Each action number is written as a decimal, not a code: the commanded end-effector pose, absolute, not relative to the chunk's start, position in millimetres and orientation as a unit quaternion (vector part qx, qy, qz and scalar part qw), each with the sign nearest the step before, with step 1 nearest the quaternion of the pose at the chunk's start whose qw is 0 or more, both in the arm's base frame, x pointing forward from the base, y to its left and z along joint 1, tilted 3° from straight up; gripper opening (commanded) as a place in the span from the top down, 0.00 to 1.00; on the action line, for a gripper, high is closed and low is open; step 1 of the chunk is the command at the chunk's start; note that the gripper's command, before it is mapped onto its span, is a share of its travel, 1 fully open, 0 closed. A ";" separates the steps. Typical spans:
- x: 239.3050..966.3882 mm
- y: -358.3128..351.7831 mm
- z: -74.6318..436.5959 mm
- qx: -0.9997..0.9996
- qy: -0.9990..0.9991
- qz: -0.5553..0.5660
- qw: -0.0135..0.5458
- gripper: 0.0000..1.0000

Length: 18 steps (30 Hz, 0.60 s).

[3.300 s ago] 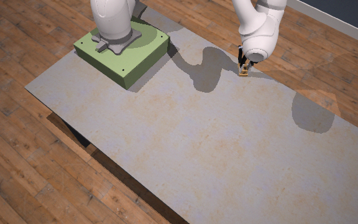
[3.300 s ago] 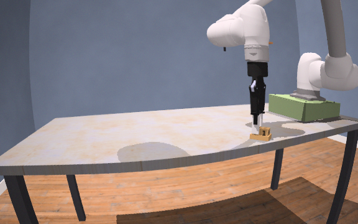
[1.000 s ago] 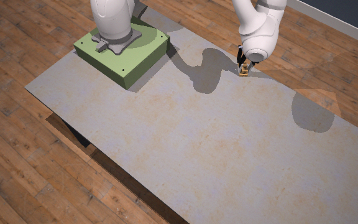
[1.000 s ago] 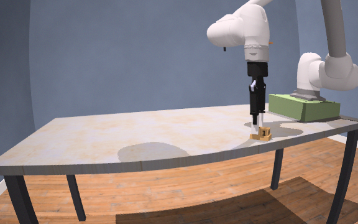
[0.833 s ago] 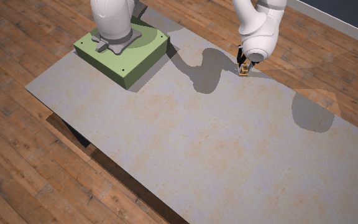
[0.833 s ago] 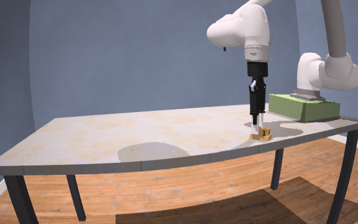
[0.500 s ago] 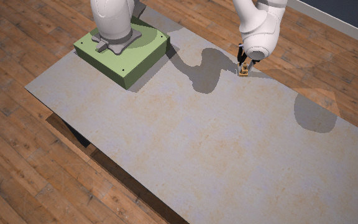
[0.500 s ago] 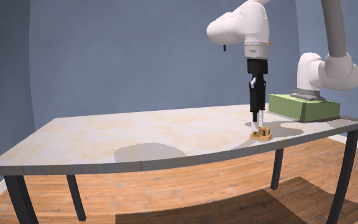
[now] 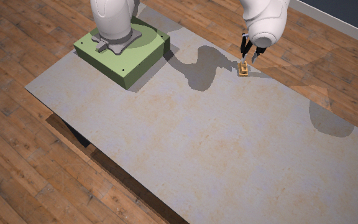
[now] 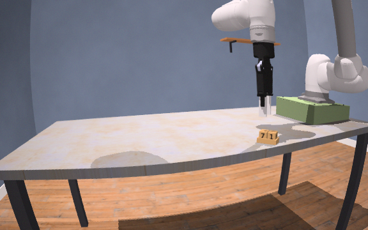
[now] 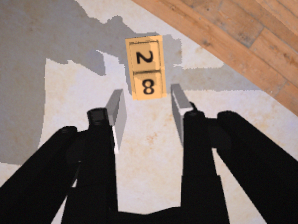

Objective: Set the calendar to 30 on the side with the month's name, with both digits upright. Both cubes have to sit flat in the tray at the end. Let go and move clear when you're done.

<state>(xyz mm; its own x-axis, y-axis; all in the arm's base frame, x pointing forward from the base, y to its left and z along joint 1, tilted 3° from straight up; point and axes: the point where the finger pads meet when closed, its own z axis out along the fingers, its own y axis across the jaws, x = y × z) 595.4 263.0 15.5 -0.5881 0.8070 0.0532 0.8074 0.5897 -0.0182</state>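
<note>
The wooden tray stands near the table's edge with two wooden cubes side by side. One cube shows 7 towards the exterior camera and 8 on top. The other cube shows 1 towards that camera and 2 on top. Both appear seated in the tray. No month's name is readable, and the tray's opposite side cannot be read. My gripper is open and empty, pointing down above the tray, with its fingertips clear of both cubes.
The green base block carries the arm at one end of the table. The table's edge runs close beside the tray, with wooden floor beyond. An orange shelf is on the wall behind the arm.
</note>
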 end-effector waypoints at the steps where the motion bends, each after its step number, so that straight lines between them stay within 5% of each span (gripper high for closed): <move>1: 596.0 262.5 28.7 -0.453 -0.891 -0.004 0.028 0.65; 9: 596.3 262.3 34.4 -0.453 -0.891 -0.004 0.028 0.65; 10: 596.3 262.3 34.4 -0.453 -0.891 -0.004 0.028 0.00; 18: 596.3 262.3 34.4 -0.453 -0.891 -0.004 0.028 0.00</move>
<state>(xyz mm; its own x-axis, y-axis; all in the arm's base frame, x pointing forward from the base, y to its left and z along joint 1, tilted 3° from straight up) 596.3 262.3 34.3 -0.5881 0.8070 0.0533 0.8074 0.5897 -0.0184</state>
